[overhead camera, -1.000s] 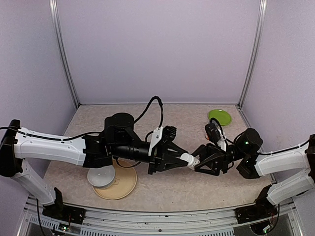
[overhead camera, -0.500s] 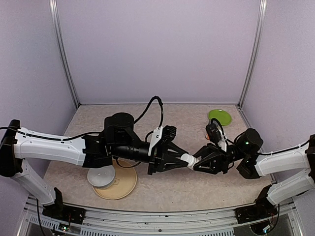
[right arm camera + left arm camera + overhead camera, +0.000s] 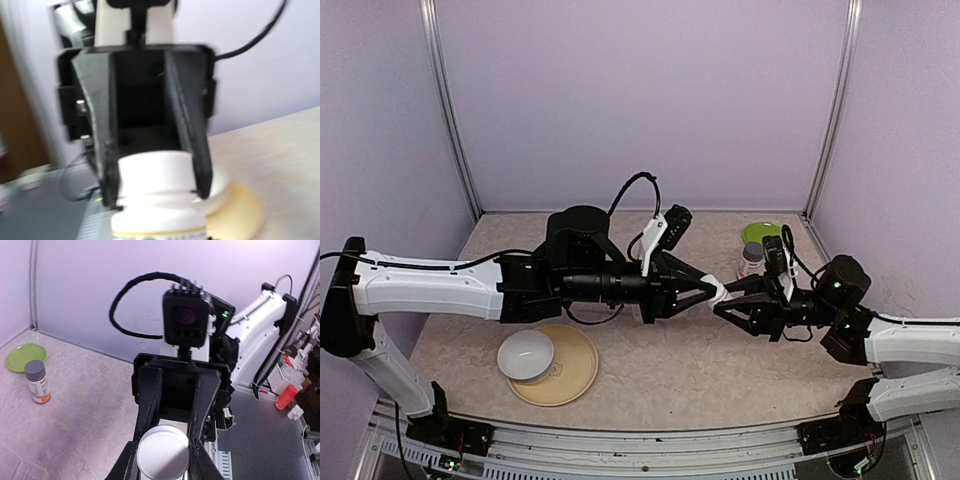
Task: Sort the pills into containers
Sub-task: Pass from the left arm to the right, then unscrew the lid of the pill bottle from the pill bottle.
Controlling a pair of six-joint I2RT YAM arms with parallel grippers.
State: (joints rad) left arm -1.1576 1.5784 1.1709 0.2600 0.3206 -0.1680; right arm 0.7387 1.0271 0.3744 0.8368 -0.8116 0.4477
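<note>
A small white bottle (image 3: 719, 292) hangs in the air above the table's middle, gripped from both ends. My left gripper (image 3: 712, 289) is shut on its cap end; the round white cap (image 3: 163, 454) fills the gap between those fingers in the left wrist view. My right gripper (image 3: 727, 303) is shut on the bottle's body (image 3: 159, 222), and its own fingertips are hidden in the right wrist view. One corner of the clear pill box with the containers (image 3: 29, 473) lies on the table in the left wrist view. No pills are in view.
An orange-labelled bottle with a grey cap (image 3: 751, 258) stands next to a green plate (image 3: 767, 236) at the back right. A white bowl (image 3: 526, 355) sits on a tan plate (image 3: 578, 372) at the front left. Walls enclose three sides.
The right gripper has shut on the white bottle. Both arms have carried it up and toward the back right, uncovering the bowl and the orange-labelled bottle.
</note>
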